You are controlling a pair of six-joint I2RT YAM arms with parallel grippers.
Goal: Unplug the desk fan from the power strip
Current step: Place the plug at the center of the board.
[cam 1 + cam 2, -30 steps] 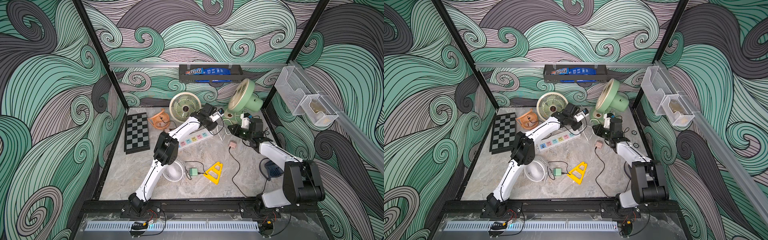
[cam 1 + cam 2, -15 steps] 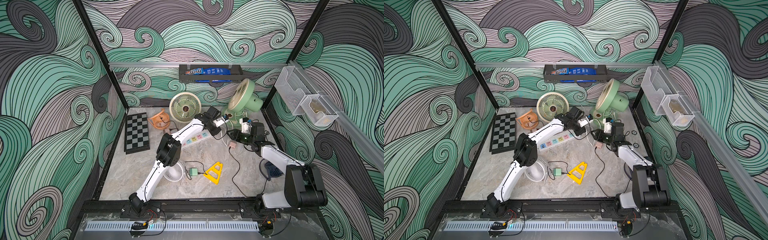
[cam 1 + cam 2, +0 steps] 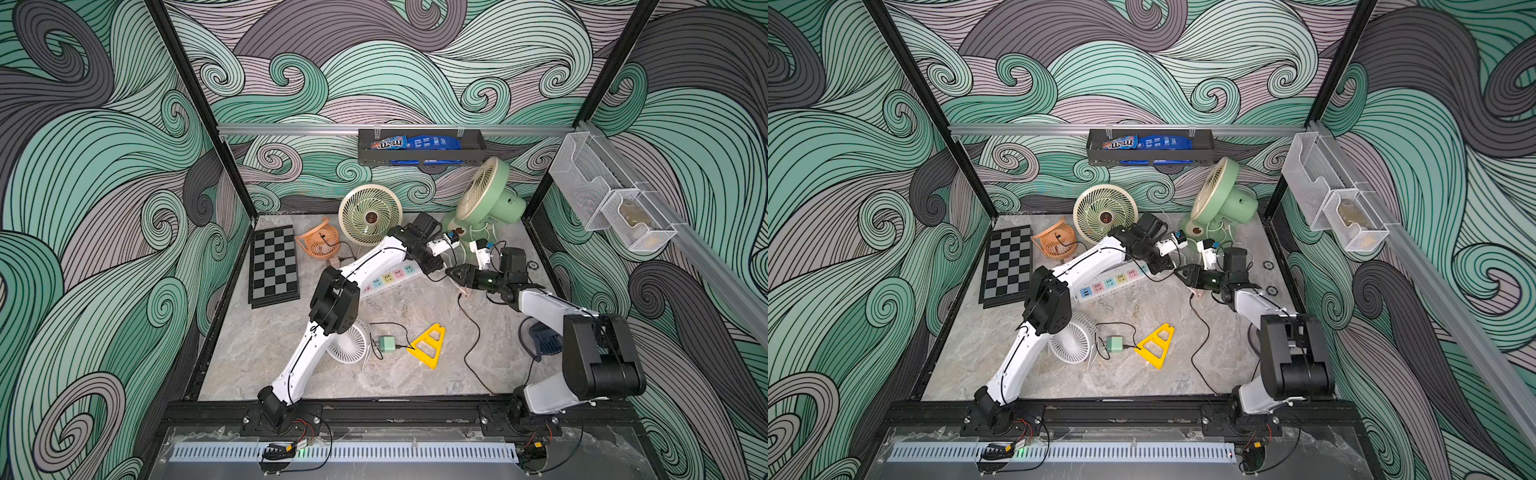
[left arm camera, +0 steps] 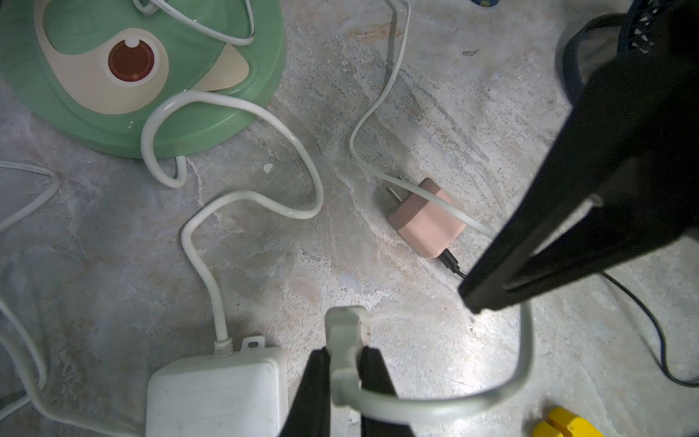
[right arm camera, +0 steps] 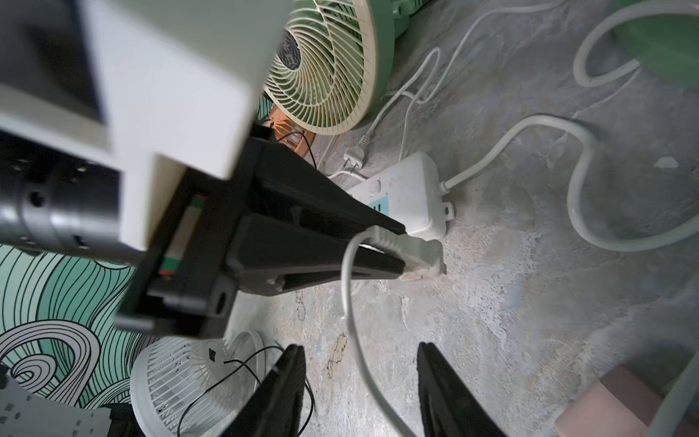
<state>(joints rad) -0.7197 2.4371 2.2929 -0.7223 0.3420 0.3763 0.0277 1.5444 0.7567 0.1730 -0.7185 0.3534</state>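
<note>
Power strip [image 4: 215, 393] end, plug [image 4: 346, 329] beside, open floor [image 4: 264, 257]

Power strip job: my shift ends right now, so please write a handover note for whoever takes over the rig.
Left end effector: shut on the white plug, held clear of the power strip, just past its cord end.
Right end effector: open, empty, hovering close by.
Done: that plug looks out of its socket.
To do: probably lay the plug on the table and release.
</note>
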